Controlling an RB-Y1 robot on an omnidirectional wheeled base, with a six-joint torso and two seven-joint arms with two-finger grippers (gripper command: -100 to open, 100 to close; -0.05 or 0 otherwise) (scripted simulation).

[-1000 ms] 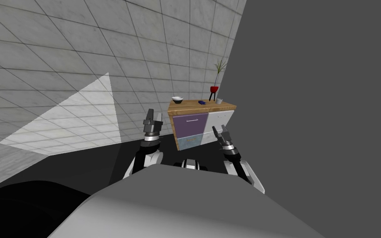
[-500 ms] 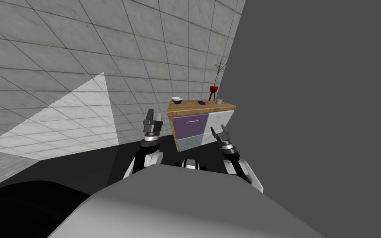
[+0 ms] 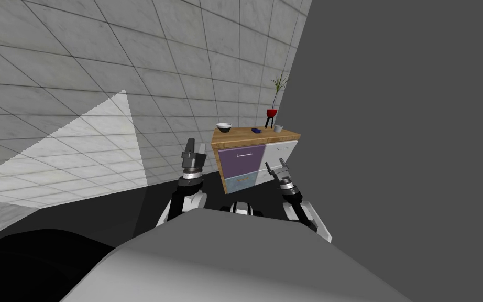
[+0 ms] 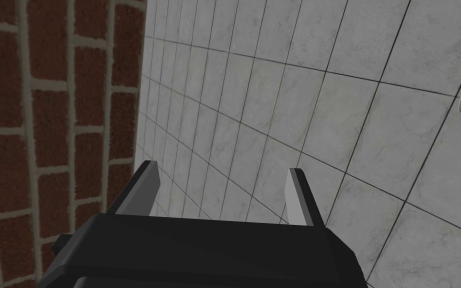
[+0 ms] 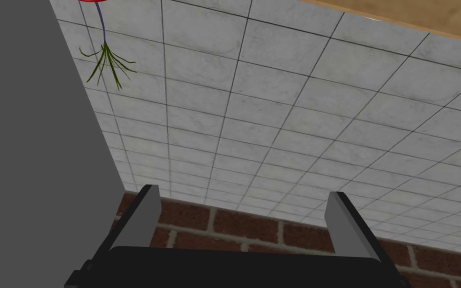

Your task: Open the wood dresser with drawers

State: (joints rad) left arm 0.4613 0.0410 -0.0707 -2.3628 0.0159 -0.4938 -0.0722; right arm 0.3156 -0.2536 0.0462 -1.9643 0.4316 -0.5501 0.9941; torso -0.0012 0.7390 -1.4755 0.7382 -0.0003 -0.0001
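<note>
Wood tops the dresser (image 3: 256, 137), which stands at my one o'clock against the tiled wall (image 3: 130, 63), its purple drawer (image 3: 241, 161) flush. The right gripper (image 3: 276, 165) hovers before the dresser's white right side, fingers apart. The left gripper (image 3: 195, 146), at eleven o'clock, is spread too.

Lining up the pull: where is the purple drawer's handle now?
In the head view, the handle lies near the top of the purple drawer, left half of the dresser, above the blue drawer.
</note>
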